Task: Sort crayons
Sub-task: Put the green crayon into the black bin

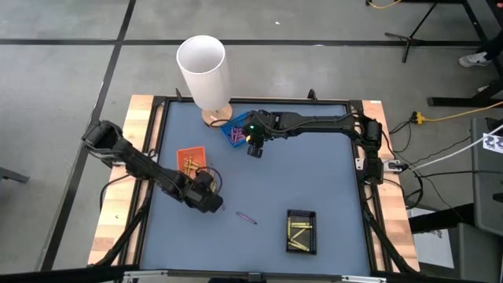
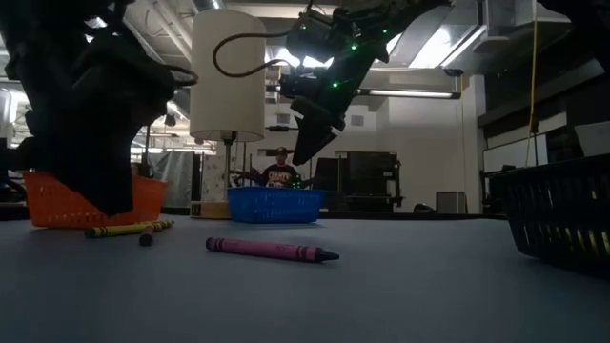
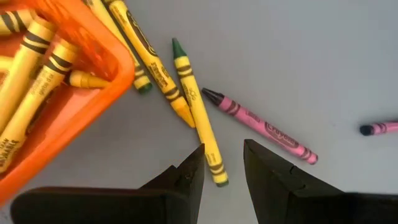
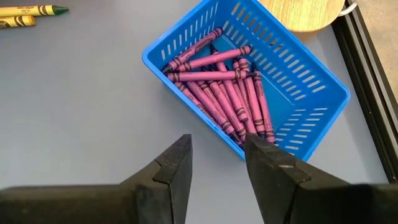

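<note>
The desk point(image 1: 330, 189) carries three small trays, each holding a single colour, which is why the crayons lie grouped as they do. Take the orange tray point(image 1: 191, 159) as the landmark. It holds yellow crayons point(image 3: 28, 56). Up and to its right, near the tall white cylinder point(image 1: 203, 71), the blue tray point(image 4: 292, 93) holds the pink crayons point(image 4: 224, 87). Well to the lower right of the orange tray, the black tray point(image 1: 302, 231) holds more gold-yellow sticks point(image 1: 299, 234).

The left gripper point(image 3: 222, 165) hangs just beside the orange tray's lower right corner, its fingers apart and empty, straddling the end of a loose yellow crayon point(image 3: 198, 112) on the desk. That placement looks like a line-up for a pick. Two more yellow strays lie touching the orange tray's edge, and a loose pink crayon point(image 3: 261, 123) lies just past them. Another pink one point(image 1: 247, 217) lies farther right of the orange tray.

The right gripper point(image 4: 217, 158) hovers over the near edge of the blue tray, fingers apart and holding nothing, probably because that arm serves the pink tray.
</note>
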Motion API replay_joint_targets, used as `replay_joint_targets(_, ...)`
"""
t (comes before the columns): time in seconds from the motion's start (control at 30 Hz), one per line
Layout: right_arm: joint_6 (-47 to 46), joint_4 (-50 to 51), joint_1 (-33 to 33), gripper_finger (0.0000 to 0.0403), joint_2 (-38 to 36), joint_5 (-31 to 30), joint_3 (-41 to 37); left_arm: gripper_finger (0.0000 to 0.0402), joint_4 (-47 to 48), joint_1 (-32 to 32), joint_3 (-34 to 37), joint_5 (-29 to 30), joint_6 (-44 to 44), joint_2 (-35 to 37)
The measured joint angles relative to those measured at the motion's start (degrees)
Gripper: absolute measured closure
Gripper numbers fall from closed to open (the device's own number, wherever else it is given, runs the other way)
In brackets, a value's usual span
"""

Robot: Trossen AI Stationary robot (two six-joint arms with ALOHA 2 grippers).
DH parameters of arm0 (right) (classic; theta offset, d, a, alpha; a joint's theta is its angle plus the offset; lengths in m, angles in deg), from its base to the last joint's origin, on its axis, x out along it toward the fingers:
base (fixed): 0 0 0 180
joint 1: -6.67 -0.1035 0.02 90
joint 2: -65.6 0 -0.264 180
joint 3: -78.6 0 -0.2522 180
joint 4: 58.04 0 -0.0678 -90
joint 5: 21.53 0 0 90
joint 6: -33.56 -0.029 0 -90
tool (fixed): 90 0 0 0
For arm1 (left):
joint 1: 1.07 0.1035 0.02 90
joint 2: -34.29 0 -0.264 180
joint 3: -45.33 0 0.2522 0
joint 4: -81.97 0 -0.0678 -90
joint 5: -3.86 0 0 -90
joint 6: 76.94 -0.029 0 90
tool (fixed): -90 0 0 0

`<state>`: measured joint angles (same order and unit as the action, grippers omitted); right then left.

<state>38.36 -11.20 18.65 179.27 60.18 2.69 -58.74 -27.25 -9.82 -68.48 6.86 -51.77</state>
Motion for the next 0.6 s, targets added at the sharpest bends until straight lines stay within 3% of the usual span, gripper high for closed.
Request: replay_joint_targets(0.6,0.0,0.0,-0.02,0.0258,0.0,0.13,0.0,0.0307,-1.97,-1.41,-0.22,0.55,0.07,-5.6)
